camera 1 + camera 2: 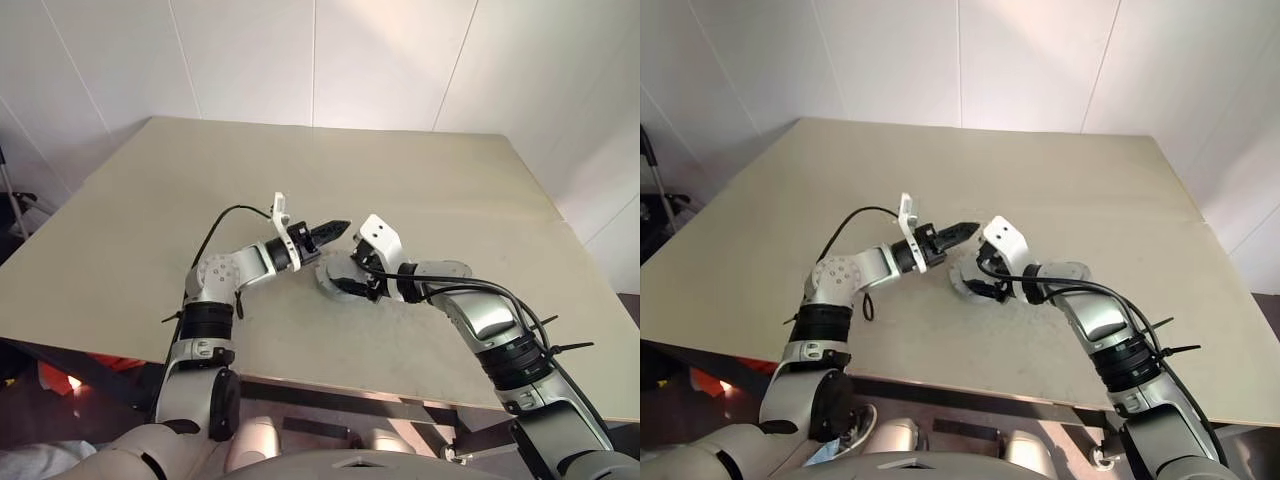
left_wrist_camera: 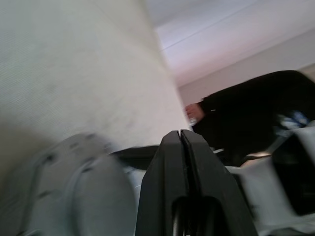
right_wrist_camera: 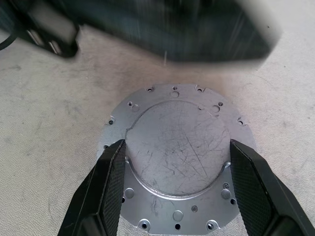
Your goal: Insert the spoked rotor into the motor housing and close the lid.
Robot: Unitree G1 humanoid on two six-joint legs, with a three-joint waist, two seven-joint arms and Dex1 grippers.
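A round silver-grey metal body that I take for the motor housing (image 3: 172, 147) lies flat on the table, a scratched raised face up and small holes around its flange. Whether that face is the lid I cannot tell. The spoked rotor is hidden. My right gripper (image 3: 177, 146) is set over the housing, one finger pressed against each side of the raised centre. My left gripper (image 1: 338, 229) is shut with nothing in it. It hovers well above the far left edge of the housing (image 1: 335, 281) and points toward the right gripper (image 1: 352, 278).
The beige table (image 1: 420, 180) stretches far behind and to both sides of the arms. White walls stand behind it. In the left wrist view, a person in dark clothing (image 2: 246, 113) stands beyond the table's edge.
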